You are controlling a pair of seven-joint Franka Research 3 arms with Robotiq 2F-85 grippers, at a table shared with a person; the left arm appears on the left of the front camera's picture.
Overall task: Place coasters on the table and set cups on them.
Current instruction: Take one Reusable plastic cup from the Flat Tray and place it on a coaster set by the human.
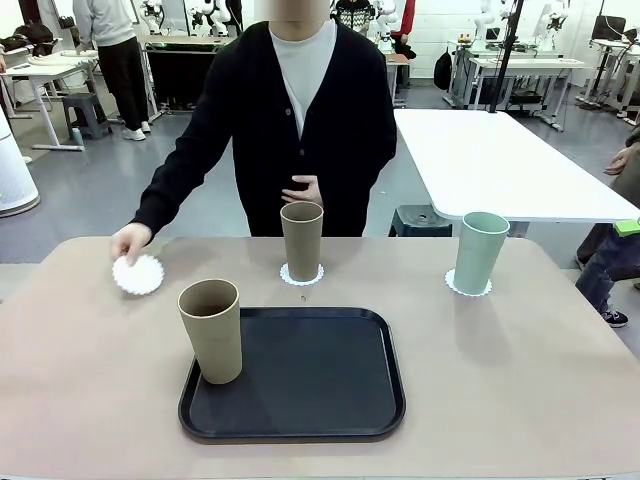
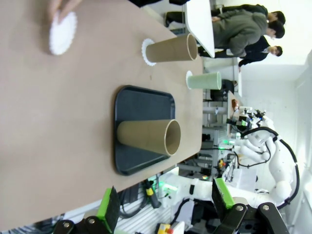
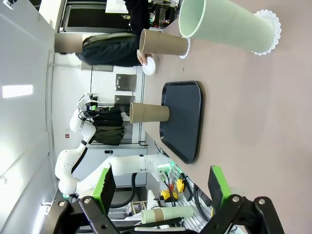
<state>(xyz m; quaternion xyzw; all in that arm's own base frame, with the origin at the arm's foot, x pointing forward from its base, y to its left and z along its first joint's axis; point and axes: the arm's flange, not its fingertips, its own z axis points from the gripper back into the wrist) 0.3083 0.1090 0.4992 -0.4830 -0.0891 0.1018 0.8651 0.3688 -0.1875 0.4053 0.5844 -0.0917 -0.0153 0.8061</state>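
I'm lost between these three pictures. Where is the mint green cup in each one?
Front view: the mint green cup stands right of centre on a coaster.
Left wrist view: the cup is upper middle, sideways from camera roll.
Right wrist view: the cup is large, along the top.
Shared landmark: the black tray.

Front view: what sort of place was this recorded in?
Probably an open lab or workshop: white-topped work tables, a bare grey floor, and another person standing among the tables farther back.

The table [image 1: 520, 400] bears a black tray [image 1: 310, 380] and, seemingly, three coasters [image 1: 138, 274].
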